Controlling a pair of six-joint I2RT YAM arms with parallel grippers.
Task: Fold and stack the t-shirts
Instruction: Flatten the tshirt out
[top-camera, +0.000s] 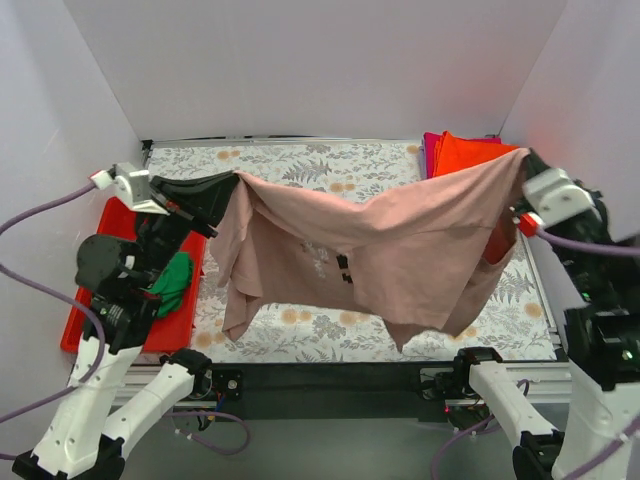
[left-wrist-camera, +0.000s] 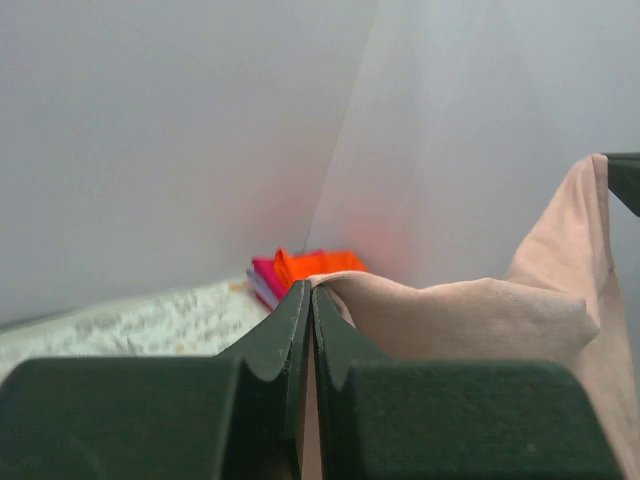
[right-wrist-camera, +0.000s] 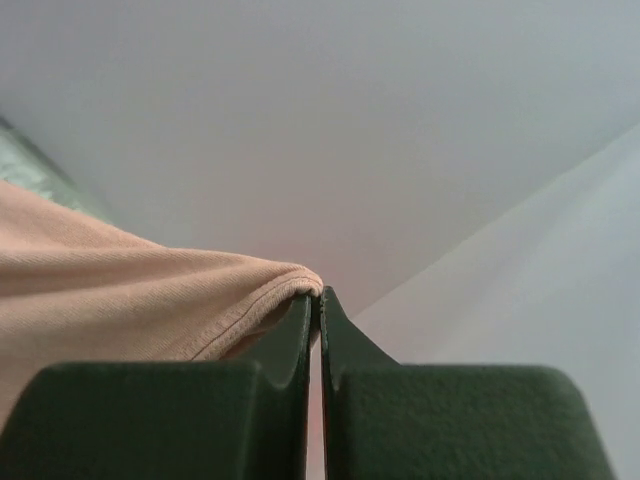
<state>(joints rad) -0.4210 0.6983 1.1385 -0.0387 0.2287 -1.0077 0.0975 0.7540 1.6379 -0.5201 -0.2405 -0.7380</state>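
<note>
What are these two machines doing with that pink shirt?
Two robot arms are folding t-shirts. The left gripper and the right gripper each pinch an edge of a dusty-pink t-shirt, holding it stretched in the air above the patterned table while its middle sags. A green shirt lies crumpled on the red tray at the left. A folded orange shirt and a magenta shirt sit stacked at the far right corner.

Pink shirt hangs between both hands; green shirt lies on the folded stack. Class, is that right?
No. The top view shows the green shirt on the red tray, not the stack. The pink shirt does hang between the left hand and right hand.
</note>
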